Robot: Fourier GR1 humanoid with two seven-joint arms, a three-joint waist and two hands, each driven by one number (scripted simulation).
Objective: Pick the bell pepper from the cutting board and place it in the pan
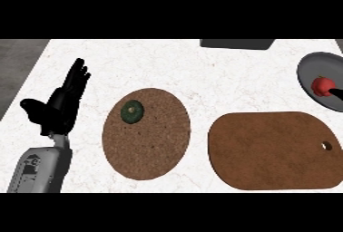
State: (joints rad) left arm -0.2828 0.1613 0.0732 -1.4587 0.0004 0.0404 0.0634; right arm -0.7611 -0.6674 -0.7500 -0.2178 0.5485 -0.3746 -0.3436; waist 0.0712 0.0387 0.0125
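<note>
The red bell pepper [323, 84] lies inside the grey pan [317, 63] at the right edge of the head view. A small black part of my right hand [337, 93] shows at the right edge, touching the pepper's lower right side; the rest of that hand is out of frame. The brown cutting board [271, 149], with a hole near its right end, lies bare below the pan. My left hand [60, 102] rests open at the far left, fingers up, far from the pepper.
A round brown speckled mat [147, 145] lies left of the cutting board with a dark green round object [132, 112] on its upper left part. A dark grey block [237, 43] sits at the counter's back edge. The counter's left edge runs behind my left hand.
</note>
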